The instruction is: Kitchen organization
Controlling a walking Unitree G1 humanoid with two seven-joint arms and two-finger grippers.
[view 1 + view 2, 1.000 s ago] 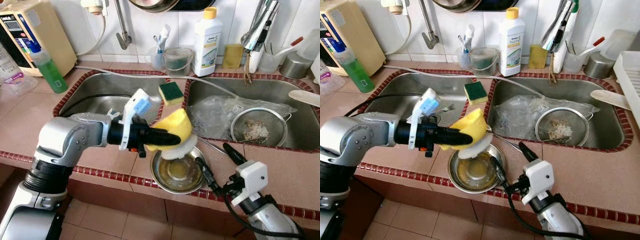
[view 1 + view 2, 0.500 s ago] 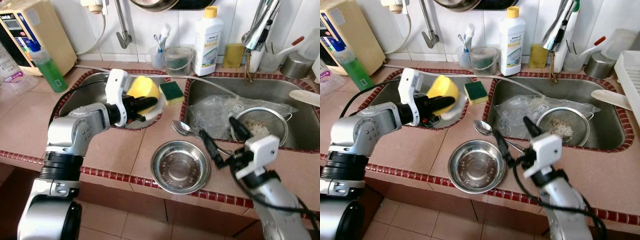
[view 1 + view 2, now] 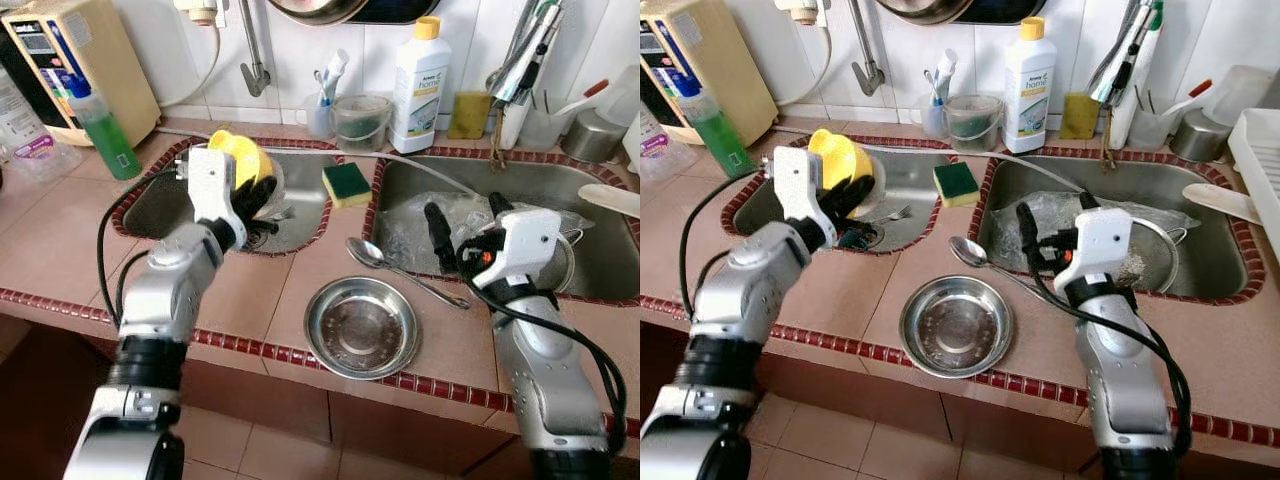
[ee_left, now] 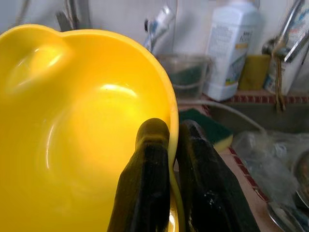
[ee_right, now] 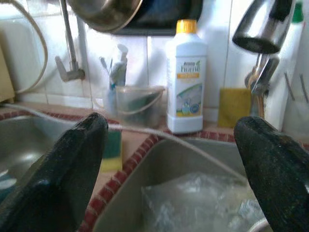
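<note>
The double sink anchors the scene. Over its left basin the left gripper pinches the rim of a yellow bowl, fingers pressed together on the wall, probably carrying it in for washing. At the right basin's front edge the right gripper hovers with fingers spread, holding nothing. In front of the sink, a steel bowl and spoon sit on the counter, seemingly awaiting sorting.

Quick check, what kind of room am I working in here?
A home kitchen, at the sink counter: a double steel sink set in tile, dish soap bottle by the wall, steel bowl and spoon on the counter.
</note>
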